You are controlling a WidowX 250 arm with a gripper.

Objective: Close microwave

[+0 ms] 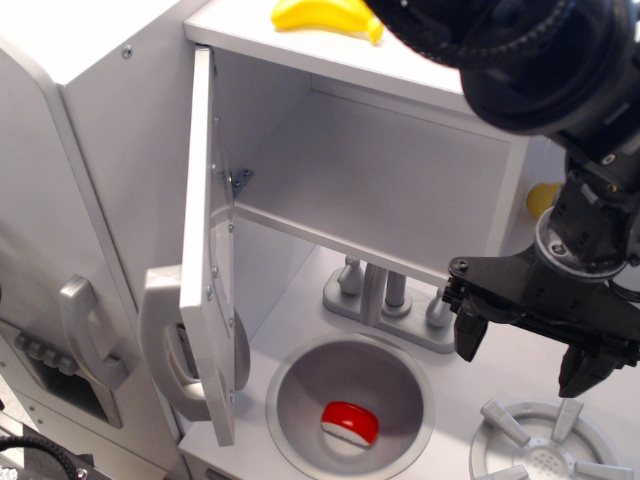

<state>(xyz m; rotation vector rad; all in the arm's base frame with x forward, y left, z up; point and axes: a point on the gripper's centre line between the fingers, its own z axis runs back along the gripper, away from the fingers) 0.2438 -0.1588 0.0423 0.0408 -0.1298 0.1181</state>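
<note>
The microwave (400, 180) is a light-grey box with an empty inside. Its door (212, 250) is hinged on the left and stands wide open, swung out toward the camera and seen almost edge-on. The door's silver handle (163, 345) shows on its outer side at the lower left. My gripper (527, 362) is black, points down and is open and empty. It hangs to the right of and below the microwave opening, well apart from the door, over the counter between sink and burner.
A yellow banana (325, 15) lies on top of the microwave. A round sink (300, 400) holds a red-and-white object (350, 422). A grey faucet (385, 295) stands behind it. A burner (550, 450) is at the lower right. A silver door handle is at the left.
</note>
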